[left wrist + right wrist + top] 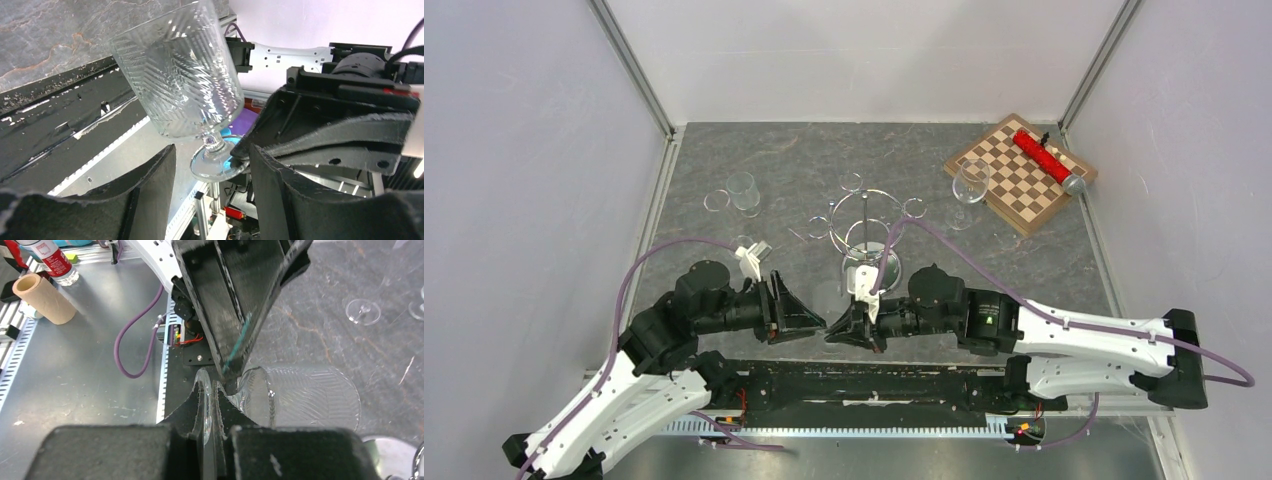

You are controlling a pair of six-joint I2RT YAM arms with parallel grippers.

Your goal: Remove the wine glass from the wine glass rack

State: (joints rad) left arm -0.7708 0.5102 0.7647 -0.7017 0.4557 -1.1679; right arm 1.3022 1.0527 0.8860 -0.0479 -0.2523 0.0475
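While my right fingers (219, 412) clamp the foot of the clear, herringbone-ribbed wine glass (177, 80), tilted near the counter's (754, 150) front edge, off the wine glass rack (869, 225), my left fingers (809, 322) gape beside it.

Clear, chevron-etched wine glass (175, 85)

Desk overview: both arms meet at the near edge.

Wine glass rack (867, 225) stands mid-desk. The left gripper (809, 318) and right gripper (842, 328) are tip to tip just in front of it (jaw states unreadable from above). Chessboard (1021, 172) sits in the far right corner with a red cylinder (1042, 156) on it and an upright stemmed glass (970, 190) at its left edge. Another clear glass (742, 192) is left of the rack.
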